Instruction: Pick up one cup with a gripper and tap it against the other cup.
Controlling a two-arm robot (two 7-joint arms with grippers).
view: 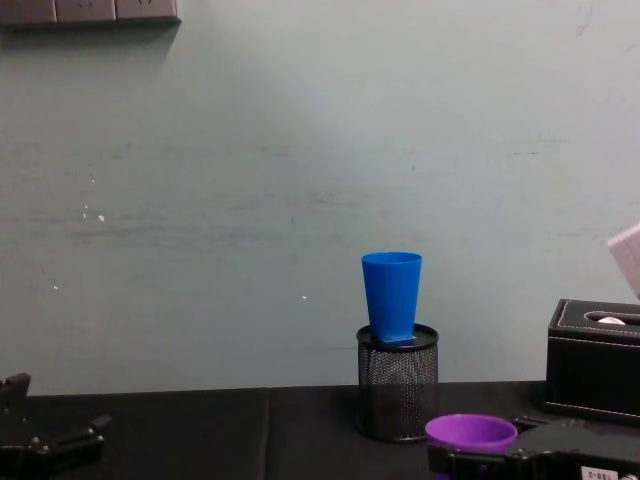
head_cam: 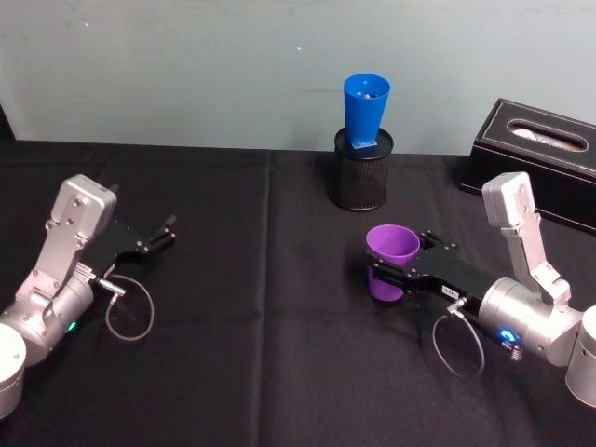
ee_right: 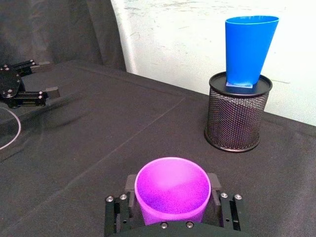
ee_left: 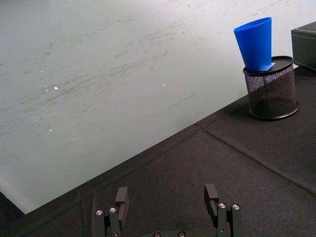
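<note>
Black cloth covers the table, and a pale blue-green wall stands behind it. Right gripper, a black two-fingered claw on a silver arm, has its fingers set at opposite sides of the purple tapered plastic tumbler. The fingers are opening around the tumbler wall below the rim. The tumbler is upright, mouth up, low over the cloth or on it; which of the two cannot be told.

Beyond it, toward the wall, the bright blue tapered plastic tumbler stands on the flat, closed top of the black mesh cylindrical pen holder. It stands upright and is well apart from the purple tumbler. A black rectangular tissue box stands to the right of the holder. Left gripper is parked on the left side of the table with its fingers spread and empty.

Hazards from this state:
- The tumbler walls are smooth and tapered. A grip this low may let the tumbler slide or tip during the lift
- The blue tumbler is perched high and appears loosely seated. A firm tap may knock it off the holder, or topple the light holder
- The purple tumbler must rise to the level of the blue one. An approach that is too low strikes the mesh instead
- A path swung wide to the right may clip the tissue box
</note>
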